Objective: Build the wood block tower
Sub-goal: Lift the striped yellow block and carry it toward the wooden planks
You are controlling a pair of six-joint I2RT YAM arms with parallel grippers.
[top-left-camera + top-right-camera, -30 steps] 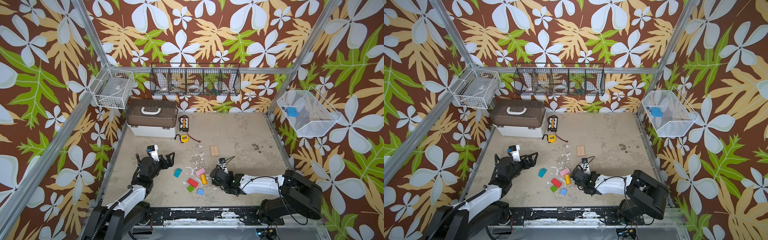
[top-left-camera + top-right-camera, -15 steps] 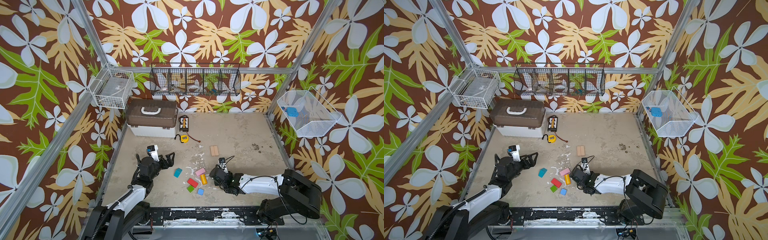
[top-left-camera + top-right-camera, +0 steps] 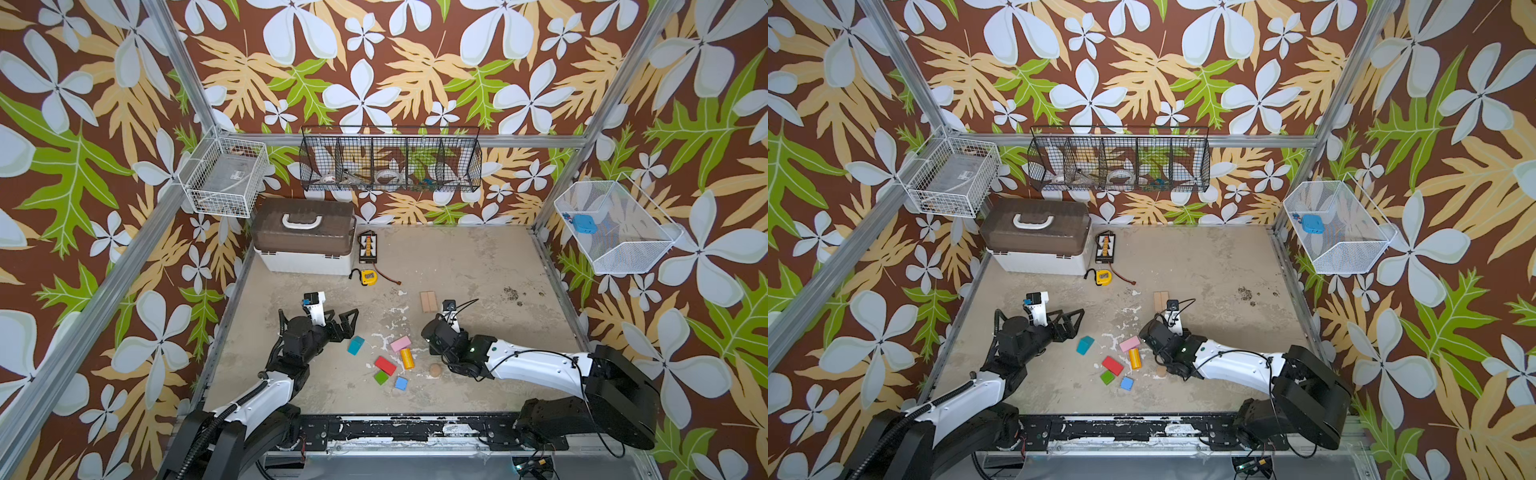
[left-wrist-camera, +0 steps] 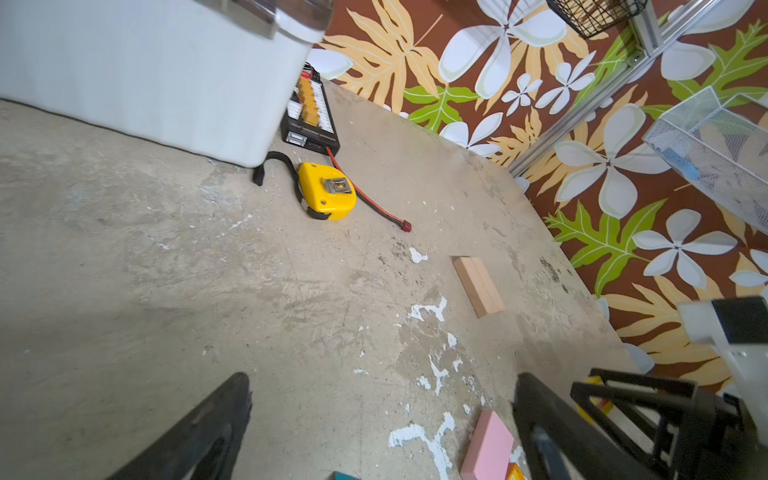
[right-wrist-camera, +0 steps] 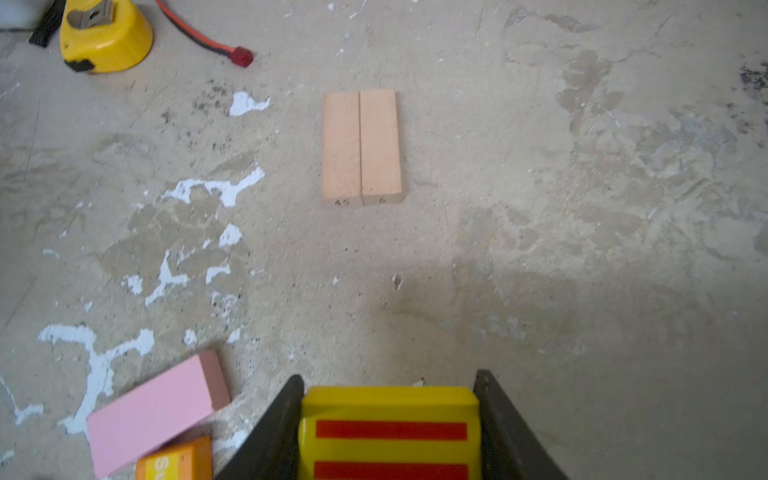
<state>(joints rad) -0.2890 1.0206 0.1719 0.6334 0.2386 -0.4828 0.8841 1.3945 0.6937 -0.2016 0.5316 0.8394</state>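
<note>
where the scuffed grey table (image 3: 457,266) meets the back wall, a white box with a brown lid (image 3: 305,237) sits in the left corner. left pincer (image 4: 380,386) spread wide and empty, low over the table; in both top views it is just left of the loose blocks. right pincer (image 5: 388,380) closed on a yellow block with red stripes (image 5: 390,405), both jaws against its sides, low by the table. two plain wood planks (image 5: 361,145) lie flat, side by side and touching, ahead of the right pincer and apart from the other blocks. yellow tape measure (image 3: 367,276) near the box. pink block (image 3: 400,344) just beside an orange cylinder (image 3: 407,358). red block (image 3: 385,365), teal block (image 3: 355,345), green block (image 3: 380,377) and blue block (image 3: 401,382) scattered close by. wood disc (image 3: 435,370) beside the right arm. every loose block lies singly on the table.
</note>
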